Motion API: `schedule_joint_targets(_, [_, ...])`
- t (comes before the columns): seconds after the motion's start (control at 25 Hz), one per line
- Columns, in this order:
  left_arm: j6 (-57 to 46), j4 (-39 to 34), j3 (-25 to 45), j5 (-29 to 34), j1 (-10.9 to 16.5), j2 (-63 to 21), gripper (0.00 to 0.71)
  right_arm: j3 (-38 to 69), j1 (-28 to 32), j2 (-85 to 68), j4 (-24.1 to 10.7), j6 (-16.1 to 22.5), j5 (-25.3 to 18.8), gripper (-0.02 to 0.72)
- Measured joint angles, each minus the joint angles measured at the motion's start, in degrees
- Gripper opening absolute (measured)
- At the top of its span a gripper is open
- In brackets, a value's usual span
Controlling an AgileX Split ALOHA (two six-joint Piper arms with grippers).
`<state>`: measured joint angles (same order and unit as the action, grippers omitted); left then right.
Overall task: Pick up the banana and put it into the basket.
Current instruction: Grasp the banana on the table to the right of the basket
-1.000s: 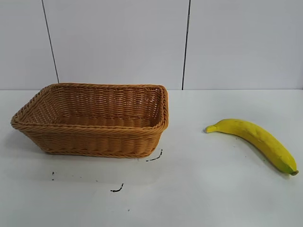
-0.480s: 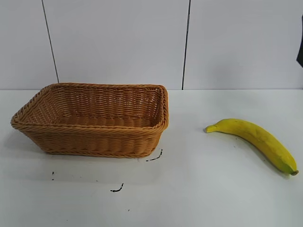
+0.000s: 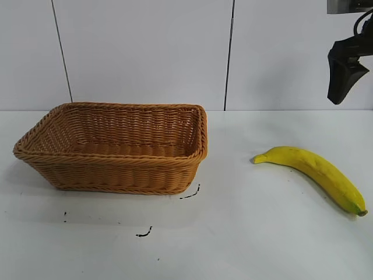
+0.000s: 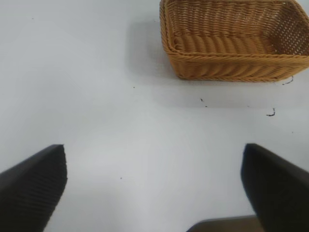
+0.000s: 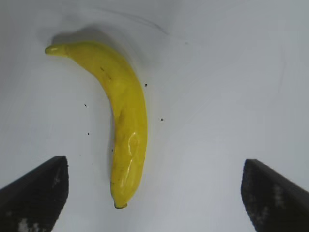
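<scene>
place: lab bench | evidence: bare white table (image 3: 262, 245), panelled white wall (image 3: 145, 52)

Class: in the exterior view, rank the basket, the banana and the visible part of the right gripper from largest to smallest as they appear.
1. basket
2. banana
3. right gripper, partly cut off by the picture's edge and raised above the table, so its rank is unsure.

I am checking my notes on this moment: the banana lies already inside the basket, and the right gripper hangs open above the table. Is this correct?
Not quite. The banana lies on the table, well apart from the basket, which holds nothing, as the exterior view shows. The rest stands: the right gripper hangs open above the table.
</scene>
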<state>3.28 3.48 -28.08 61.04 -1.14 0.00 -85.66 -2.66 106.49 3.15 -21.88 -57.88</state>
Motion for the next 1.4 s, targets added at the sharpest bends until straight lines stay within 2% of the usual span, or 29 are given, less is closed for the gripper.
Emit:
schedule_joint_targets(0.6, [0.0, 0.0, 0.0, 0.0, 0.0, 0.0, 0.695, -0.1, -0.3, 5.6, 0.3, -0.3, 0.6, 0.696])
schedule_joint_targets(0.84, [0.0, 0.0, 0.0, 0.0, 0.0, 0.0, 0.695, -0.1, -0.3, 12.0, 0.3, 0.1, 3.0, 0.696])
schedule_joint_targets(1.16, [0.0, 0.0, 0.0, 0.0, 0.0, 0.0, 0.695, -0.1, -0.3, 17.4, 0.2, 0.9, 9.1, 0.696])
schedule_joint_targets(1.4, [0.0, 0.0, 0.0, 0.0, 0.0, 0.0, 0.695, -0.2, -0.3, 18.4, 0.2, 1.1, 9.7, 0.696])
